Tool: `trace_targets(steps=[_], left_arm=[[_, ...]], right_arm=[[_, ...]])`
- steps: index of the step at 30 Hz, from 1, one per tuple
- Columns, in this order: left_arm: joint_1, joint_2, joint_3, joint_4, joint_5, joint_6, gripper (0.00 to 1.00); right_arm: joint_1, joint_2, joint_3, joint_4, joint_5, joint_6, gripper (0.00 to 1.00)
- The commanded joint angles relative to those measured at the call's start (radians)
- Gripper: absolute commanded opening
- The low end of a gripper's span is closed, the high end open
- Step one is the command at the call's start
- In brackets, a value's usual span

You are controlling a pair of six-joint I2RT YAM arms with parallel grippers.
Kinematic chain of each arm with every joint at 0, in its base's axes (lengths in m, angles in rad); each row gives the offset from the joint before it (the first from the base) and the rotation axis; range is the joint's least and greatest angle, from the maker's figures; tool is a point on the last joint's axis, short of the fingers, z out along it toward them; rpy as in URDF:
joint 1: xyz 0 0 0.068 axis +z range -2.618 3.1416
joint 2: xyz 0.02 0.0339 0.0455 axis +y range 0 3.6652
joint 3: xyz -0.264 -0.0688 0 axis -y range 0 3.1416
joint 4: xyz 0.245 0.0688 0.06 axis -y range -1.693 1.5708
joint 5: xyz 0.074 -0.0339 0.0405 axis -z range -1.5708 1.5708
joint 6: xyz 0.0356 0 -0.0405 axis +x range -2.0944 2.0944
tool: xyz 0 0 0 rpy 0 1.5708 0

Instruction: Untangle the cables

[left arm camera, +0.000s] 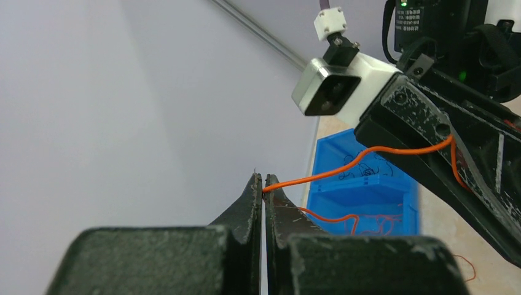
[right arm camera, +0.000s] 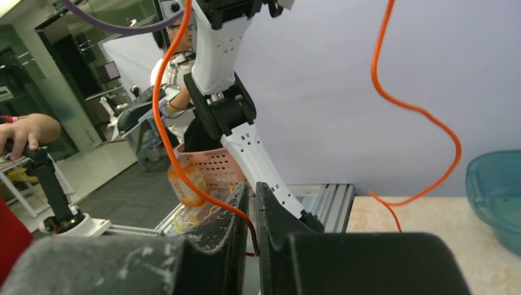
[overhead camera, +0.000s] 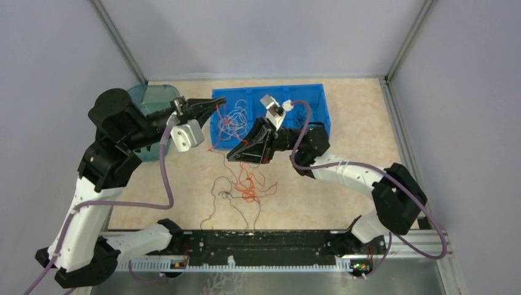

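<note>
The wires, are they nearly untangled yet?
Not nearly. Done: no wire lies clearly on its own yet. In hand: the left gripper and the right gripper each pinch an orange wire, strung up between them. Left: a tangle of orange and black wires lies on the table, and a white and orange bunch sits in the blue bin.
</note>
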Motion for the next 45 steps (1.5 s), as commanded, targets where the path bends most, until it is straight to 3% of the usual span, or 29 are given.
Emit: trace_targets(steps=[1,7,15,24,32,43,45], left_arm=[[0.003,0.014,0.013,0.06,-0.005,0.027,0.0],[0.003,0.037,0.032,0.086,-0.021,0.043,0.0],[0.001,0.06,0.038,0.138,-0.033,0.039,0.0],[0.002,0.072,0.055,0.181,-0.076,0.055,0.0],[0.002,0.101,0.06,0.365,-0.204,0.129,0.0],[0.001,0.153,0.141,0.386,-0.237,0.197,0.0],[0.001,0.162,0.13,0.37,-0.235,0.184,0.0]], right_arm=[[0.026,0.033,0.033,-0.028,-0.009,-0.059,0.09],[0.091,0.043,0.023,-0.266,0.039,-0.281,0.13],[0.107,0.087,-0.01,-0.286,0.091,-0.325,0.16],[0.108,0.115,-0.047,-0.318,0.131,-0.381,0.12],[0.107,0.166,-0.188,-0.228,0.201,-0.392,0.15],[0.075,0.221,-0.422,0.066,0.321,-0.303,0.14],[0.042,0.2,-0.453,0.152,0.336,-0.243,0.2]])
